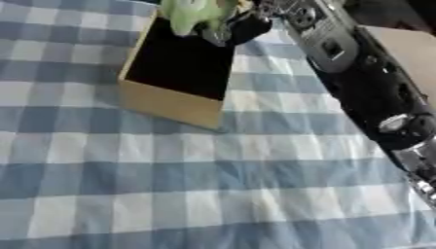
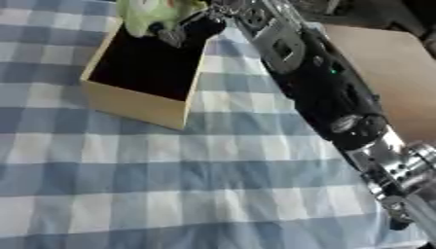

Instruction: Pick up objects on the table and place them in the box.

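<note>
Now: right robot hand (image 2: 200, 24) holds green object (image 2: 149, 13) over box (image 2: 136, 104), twelve o'clock.
Risk: released off-centre, it clips the rim; tumbles onto counter (image 2: 170, 194).

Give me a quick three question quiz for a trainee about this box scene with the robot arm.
1. True or false: the right hand holds a light green object over the box.
2. Multiple choice: the cloth pattern is A) plain red, B) blue and white checks, C) green stripes.
3. Fill in: the box's inside looks ____.

Key: 1 true; 2 B; 3 black.
</note>
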